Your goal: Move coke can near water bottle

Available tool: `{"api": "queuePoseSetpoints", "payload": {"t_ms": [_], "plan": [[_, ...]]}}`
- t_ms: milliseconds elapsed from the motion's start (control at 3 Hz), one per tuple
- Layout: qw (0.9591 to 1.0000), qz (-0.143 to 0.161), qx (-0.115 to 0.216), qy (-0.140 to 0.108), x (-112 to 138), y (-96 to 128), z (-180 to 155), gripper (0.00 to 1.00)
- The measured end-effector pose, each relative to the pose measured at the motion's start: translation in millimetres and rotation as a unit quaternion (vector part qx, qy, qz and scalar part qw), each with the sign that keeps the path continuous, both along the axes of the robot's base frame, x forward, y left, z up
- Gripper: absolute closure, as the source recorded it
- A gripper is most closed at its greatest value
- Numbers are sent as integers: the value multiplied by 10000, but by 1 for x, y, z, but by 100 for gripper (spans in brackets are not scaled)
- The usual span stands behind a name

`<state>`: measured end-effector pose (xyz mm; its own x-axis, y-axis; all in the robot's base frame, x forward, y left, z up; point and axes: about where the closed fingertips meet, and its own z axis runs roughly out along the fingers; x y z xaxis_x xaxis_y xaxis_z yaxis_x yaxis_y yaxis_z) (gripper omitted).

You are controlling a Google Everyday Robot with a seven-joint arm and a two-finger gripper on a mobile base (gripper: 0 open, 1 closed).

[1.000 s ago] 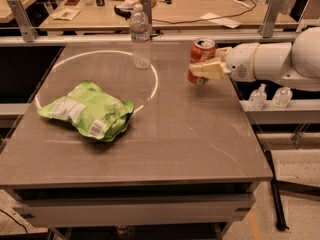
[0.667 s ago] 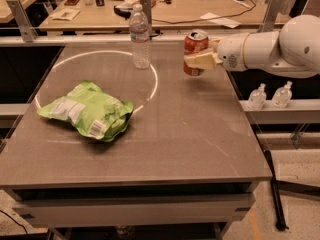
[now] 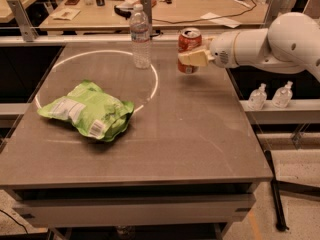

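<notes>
Table's far side; gripper holds coke can upright.

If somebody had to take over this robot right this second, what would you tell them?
Hand: shut on the coke can, over the far right part of the table.
Things: the can is upright in the hand, right of the water bottle, with a gap between them. The bottle stands upright at the far edge.
Done: can grasped.
Left: bring it closer to the bottle, set it down, let go.
The green chip bag lies front left, out of the way.
</notes>
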<state>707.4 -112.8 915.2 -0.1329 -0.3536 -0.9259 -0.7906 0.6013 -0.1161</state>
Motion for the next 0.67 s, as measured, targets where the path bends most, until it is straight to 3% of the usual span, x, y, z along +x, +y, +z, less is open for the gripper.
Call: {"api": "queuePoseSetpoints", "payload": {"t_ms": [667], "plan": [[9996,-154,31,222,41,29,0,100]]}}
